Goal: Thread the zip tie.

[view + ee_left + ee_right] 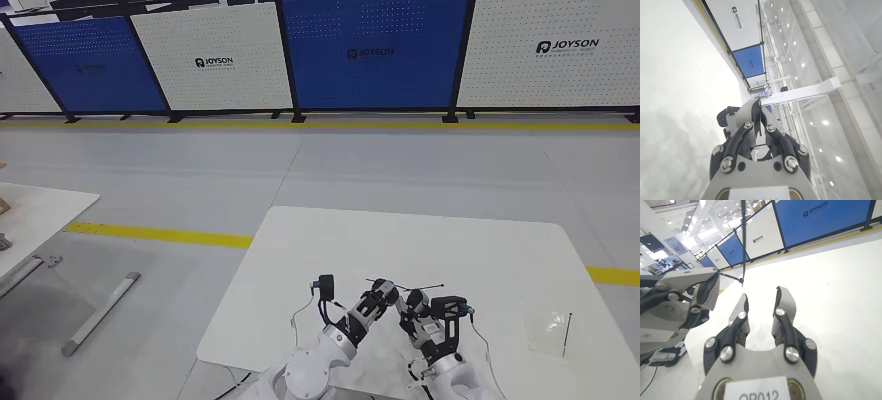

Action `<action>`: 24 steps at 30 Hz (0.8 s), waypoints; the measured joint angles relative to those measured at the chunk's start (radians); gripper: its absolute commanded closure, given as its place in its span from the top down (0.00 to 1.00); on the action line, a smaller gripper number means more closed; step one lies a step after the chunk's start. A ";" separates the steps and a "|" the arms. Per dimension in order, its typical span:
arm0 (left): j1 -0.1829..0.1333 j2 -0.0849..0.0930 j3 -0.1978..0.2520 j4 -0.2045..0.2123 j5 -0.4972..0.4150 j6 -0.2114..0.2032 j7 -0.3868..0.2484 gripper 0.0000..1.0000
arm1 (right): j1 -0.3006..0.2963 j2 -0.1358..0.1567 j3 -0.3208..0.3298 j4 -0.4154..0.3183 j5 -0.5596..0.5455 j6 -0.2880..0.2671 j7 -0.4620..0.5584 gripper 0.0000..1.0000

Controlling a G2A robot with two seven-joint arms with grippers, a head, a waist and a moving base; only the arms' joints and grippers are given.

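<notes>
White table, left gripper pinching zip tie at fingertips

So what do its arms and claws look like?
The left arm and right arm are white with black sections and thin black cables. The left gripper and right gripper each have curved grey fingers with black ridged pads, black links on silver pins, and a white printed label.

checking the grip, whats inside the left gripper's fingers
The zip tie is pinched in the left gripper; its head and long tail stick out. The part inside the grip is covered.
</notes>
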 measured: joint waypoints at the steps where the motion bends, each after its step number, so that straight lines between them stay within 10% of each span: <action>1: 0.000 0.000 0.000 0.000 0.002 0.001 -0.002 0.00 | -0.002 0.000 0.000 -0.003 -0.001 0.001 -0.004 0.27; 24: 0.003 0.000 0.008 -0.004 0.026 0.028 -0.022 0.00 | -0.018 0.001 0.008 -0.021 0.002 0.000 -0.032 0.22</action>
